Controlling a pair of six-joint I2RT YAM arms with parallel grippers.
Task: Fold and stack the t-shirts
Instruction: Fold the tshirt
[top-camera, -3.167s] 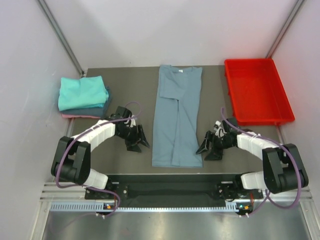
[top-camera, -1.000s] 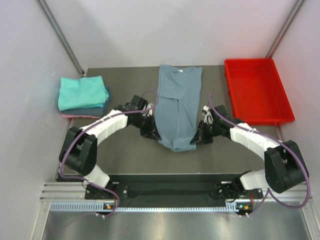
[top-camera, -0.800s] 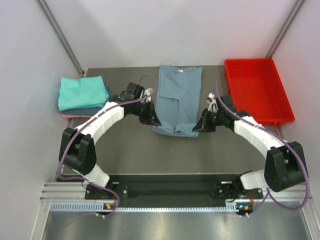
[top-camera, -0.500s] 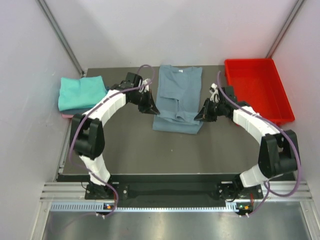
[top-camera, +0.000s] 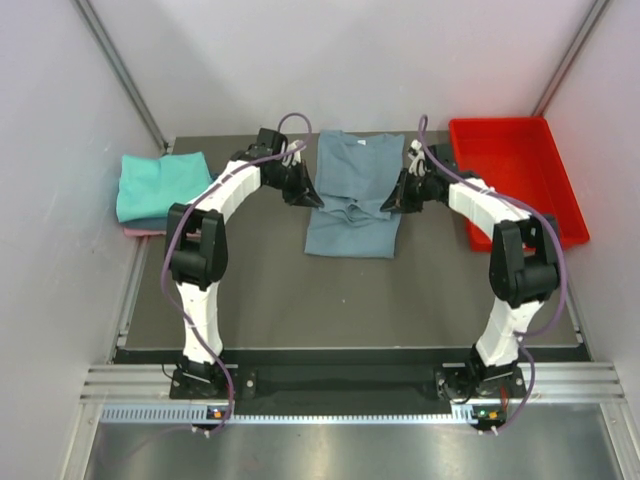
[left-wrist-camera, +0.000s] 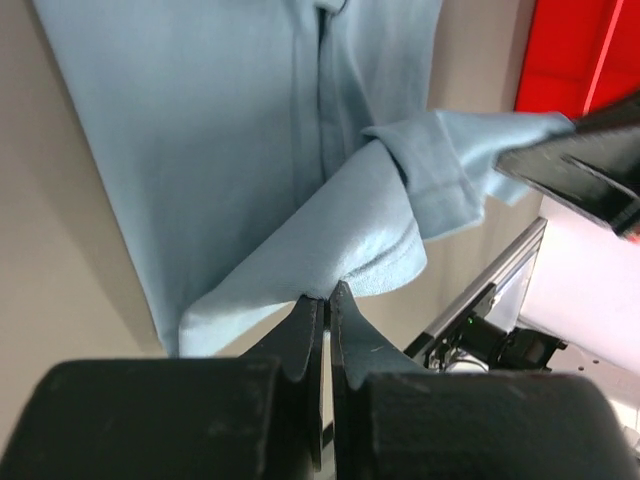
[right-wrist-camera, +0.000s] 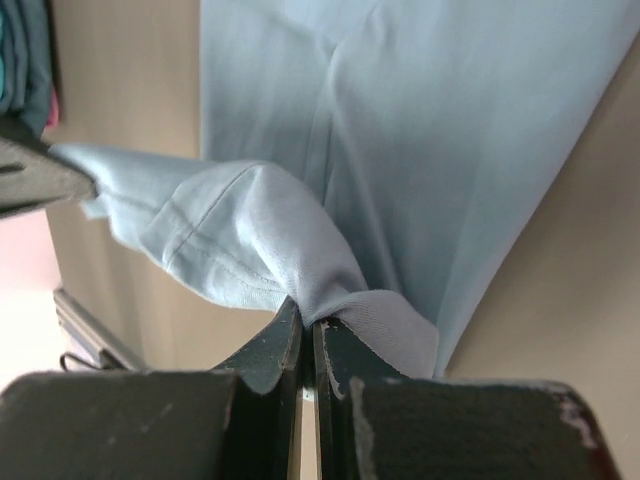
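Note:
A dusty grey-blue t-shirt (top-camera: 355, 170) lies lengthwise in the middle of the table, its near half doubled back over the far half. My left gripper (top-camera: 308, 197) is shut on the left corner of the lifted hem (left-wrist-camera: 380, 265). My right gripper (top-camera: 392, 203) is shut on the right corner (right-wrist-camera: 390, 320). Both hold the hem a little above the shirt's middle, with the cloth sagging between them. In the left wrist view the gripper (left-wrist-camera: 327, 291) pinches the hem, as does the gripper (right-wrist-camera: 306, 318) in the right wrist view. A stack of folded t-shirts (top-camera: 165, 185), teal on top, sits at the far left.
A red plastic tray (top-camera: 556, 200) stands at the far right, close to my right arm. The stack of folded shirts lies beside the left wall. The booth walls enclose the table on three sides.
Both grippers have travelled from near the bases toward the far end, carrying the shirt's hem over its body. The visible shirt has grown shorter as it doubles over.

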